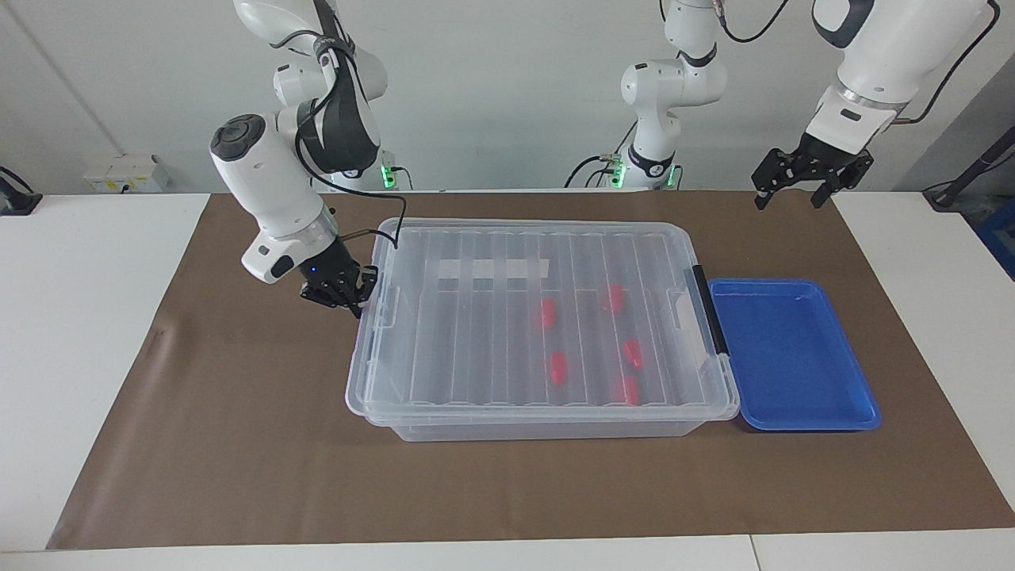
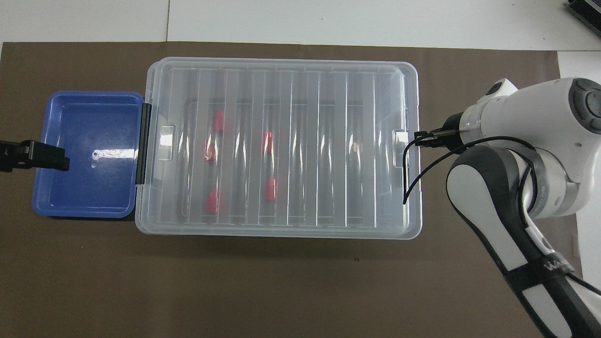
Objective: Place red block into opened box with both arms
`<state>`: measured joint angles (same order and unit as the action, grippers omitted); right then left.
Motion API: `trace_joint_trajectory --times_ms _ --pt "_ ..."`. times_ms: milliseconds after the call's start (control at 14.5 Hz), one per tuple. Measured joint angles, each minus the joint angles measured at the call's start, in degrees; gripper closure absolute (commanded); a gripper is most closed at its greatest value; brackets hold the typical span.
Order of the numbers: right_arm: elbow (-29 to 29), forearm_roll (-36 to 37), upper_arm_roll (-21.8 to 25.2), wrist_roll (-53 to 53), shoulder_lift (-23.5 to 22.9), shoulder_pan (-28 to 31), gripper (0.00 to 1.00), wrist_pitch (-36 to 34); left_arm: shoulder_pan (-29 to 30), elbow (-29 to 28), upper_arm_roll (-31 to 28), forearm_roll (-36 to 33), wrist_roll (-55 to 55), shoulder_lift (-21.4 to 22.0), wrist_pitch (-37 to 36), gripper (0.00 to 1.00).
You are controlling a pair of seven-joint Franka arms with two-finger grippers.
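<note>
With the facing view read from its left edge, I come first to my right hand (image 1: 346,299), down at the table's right-arm end and pressed against the end rim of the large transparent plastic box (image 1: 539,420). Its fingertips are closed tight, and they seem to pinch the lip of the ribbed clear lid (image 1: 492,317); I judge I hold it there because that edge is the only purchase for sliding or lifting the lid, though I cannot tell how firm the bite is. The lid lies flat and square over the box, so the box reads as closed to me.

Under the lid, toward the latch end, five small bright red plastic blocks (image 1: 559,367) lie scattered on the floor of the box, apart from one another. Since they are already inside, I take the placing to be done.

Next comes the black latch handle (image 1: 710,309) on the box's end, then the shallow blue plastic tray (image 1: 860,412), touching the box and holding nothing.

My left hand (image 1: 813,178) waits high over the brown paper mat (image 1: 238,444) near the tray, fingers spread wide and carrying nothing.
</note>
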<state>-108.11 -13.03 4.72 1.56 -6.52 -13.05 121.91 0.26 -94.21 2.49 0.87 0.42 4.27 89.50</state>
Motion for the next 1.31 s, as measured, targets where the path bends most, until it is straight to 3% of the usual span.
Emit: trace_joint_trajectory --times_ms 207,276,345,552,828,1310 --pt "0.0 0.0 0.0 0.0 0.0 0.0 1.0 0.0 0.0 0.0 0.0 0.0 0.0 0.0 0.0 0.0" --pt "0.0 0.0 0.0 0.0 0.0 0.0 0.63 0.0 0.0 0.0 0.0 0.0 0.0 0.0 0.0 0.0" --pt "0.1 0.6 0.0 0.0 0.1 0.0 0.01 -0.2 0.0 0.0 0.0 0.0 0.0 0.0 0.0 0.0" --pt "0.6 7.3 0.2 0.0 1.2 0.9 0.0 -2.0 0.0 0.0 0.0 0.1 0.0 0.0 0.0 0.0" --pt "4.5 10.6 0.5 -0.6 3.7 3.4 0.0 -10.2 0.0 0.0 0.0 0.1 0.0 0.0 0.0 0.0" --pt "17.0 11.3 0.8 -6.4 5.4 6.2 0.0 -30.9 0.0 0.0 0.0 0.1 0.0 0.0 0.0 0.0"
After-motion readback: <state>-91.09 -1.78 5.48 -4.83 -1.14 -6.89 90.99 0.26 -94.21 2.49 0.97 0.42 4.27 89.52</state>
